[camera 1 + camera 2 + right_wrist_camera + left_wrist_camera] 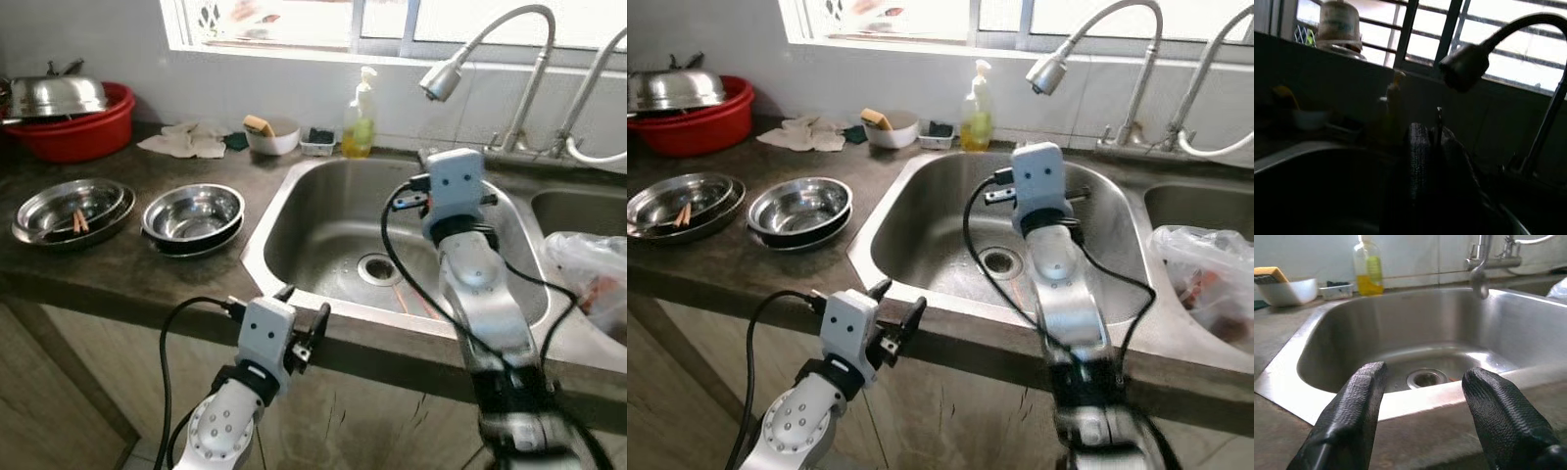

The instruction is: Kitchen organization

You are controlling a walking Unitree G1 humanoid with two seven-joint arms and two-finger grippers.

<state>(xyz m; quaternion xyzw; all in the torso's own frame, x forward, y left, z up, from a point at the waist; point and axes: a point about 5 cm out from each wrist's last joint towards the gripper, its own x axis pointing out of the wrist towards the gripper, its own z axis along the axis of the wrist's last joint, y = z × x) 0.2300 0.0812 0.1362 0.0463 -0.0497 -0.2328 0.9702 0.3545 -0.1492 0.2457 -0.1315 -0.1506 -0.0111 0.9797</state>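
At the near edge of the dark countertop (118,274), your left gripper (306,328) hovers just in front of the steel sink (294,211), its two black fingers (1352,416) spread wide with nothing between them. From its wrist camera you look straight over the sink's near rim at the drain (1425,378).

Your right gripper (1432,161) is raised over the sink basin, below and near the curved faucet head (441,80). In its wrist view the fingers look pressed together around a thin upright piece, but the picture is too dark to name it.

To the left of the sink you have two sets of steel bowls: a nearer stack (193,217) just beside the sink's left rim, and farther left a shallower stack (73,211) with a couple of small brown pieces lying in it. At the far left a red basin (83,132) carries an upturned steel bowl (57,95).

Along the far wall, under the window, you see a crumpled cloth (191,139), a white bowl holding a sponge (272,135), a small tray (318,143) and a yellow soap bottle (359,119). On the right a clear plastic bag (593,279) sits at the second basin.
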